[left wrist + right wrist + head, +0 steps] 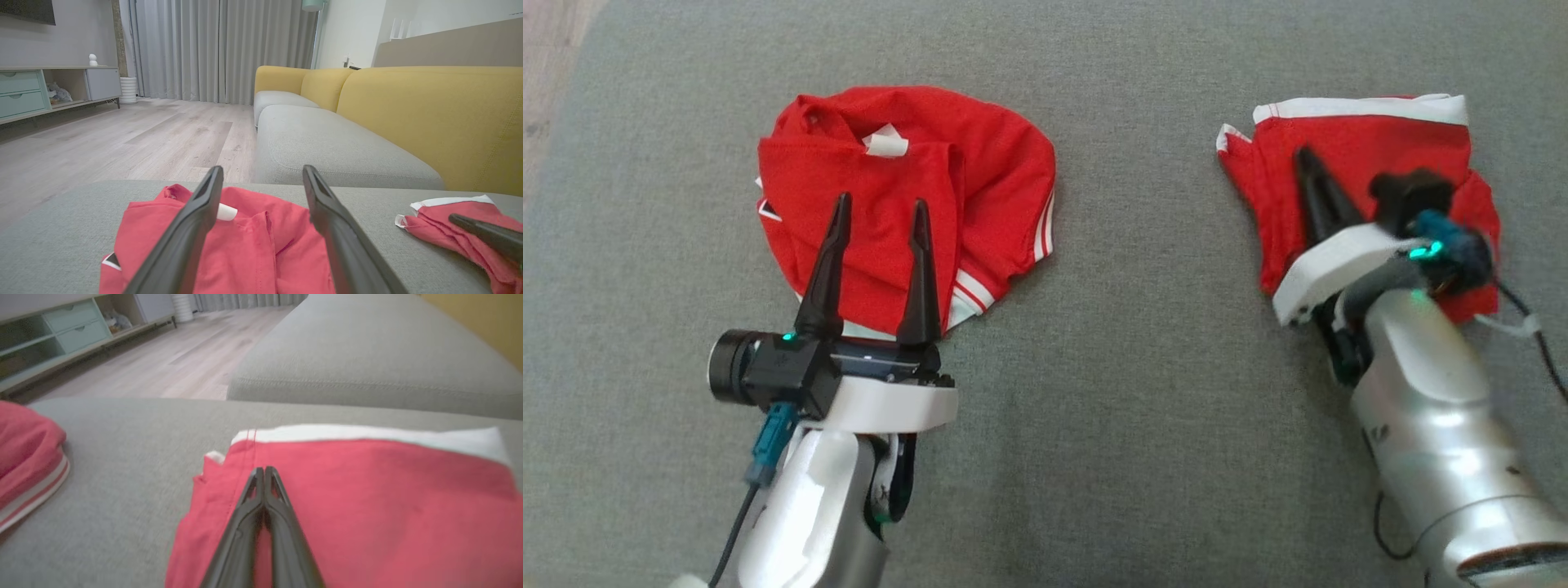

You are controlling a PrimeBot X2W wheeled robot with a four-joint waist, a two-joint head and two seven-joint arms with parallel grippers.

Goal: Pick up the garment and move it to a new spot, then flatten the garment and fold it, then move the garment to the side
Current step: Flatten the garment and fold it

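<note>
**Two claws, two red cloths on a grey seat**

The garment lies crumpled in a loose heap on the left part of the grey upholstered seat. Its white tag shows near the top and its white, red-striped trim lies along the near edge. The left claw is spread wide, and its two dark fingers reach over the near part of the heap without gripping any fabric. Well apart to the right lies another red cloth with a plain white edge. The right claw is pressed together over that cloth, with nothing seen between its fingers. Whether its tips touch the fabric cannot be told.
</note>
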